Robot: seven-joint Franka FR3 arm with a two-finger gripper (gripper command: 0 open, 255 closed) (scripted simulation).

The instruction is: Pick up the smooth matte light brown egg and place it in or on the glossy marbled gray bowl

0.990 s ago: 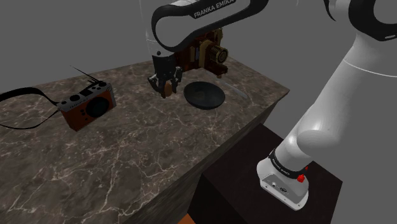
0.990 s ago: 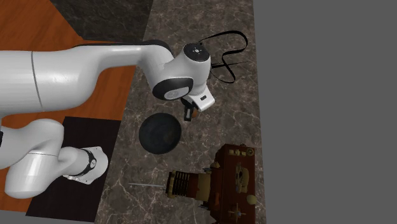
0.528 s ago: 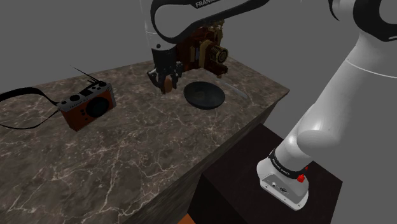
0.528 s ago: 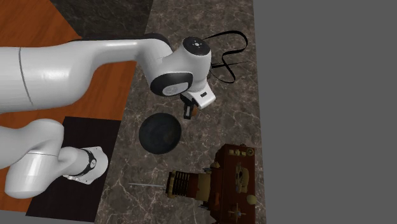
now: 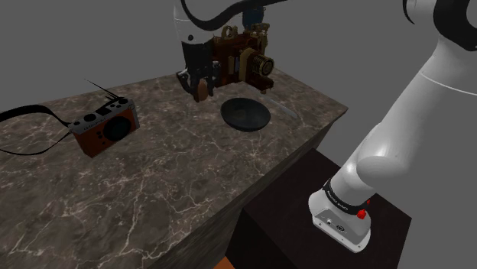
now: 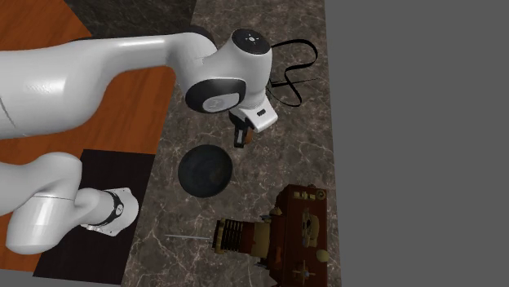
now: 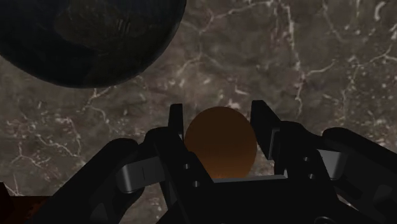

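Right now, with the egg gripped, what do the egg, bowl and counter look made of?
The egg looks matte brown, no shine; material unclear. The bowl is dark grey, faintly mottled with a soft sheen, perhaps glazed ceramic or stone. The counter looks like dark brown marble with pale veins.

Dk marble counter [image 5: 153, 183], grey backdrop [image 6: 408, 122], orange floor [image 6: 33, 20].

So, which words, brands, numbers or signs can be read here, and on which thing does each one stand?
No text is legible.
On the dark band at the arm's base: small pale marks, too small to read.
On the brown strap camera, the antique camera, the brown egg and the dark bowl: no markings visible.
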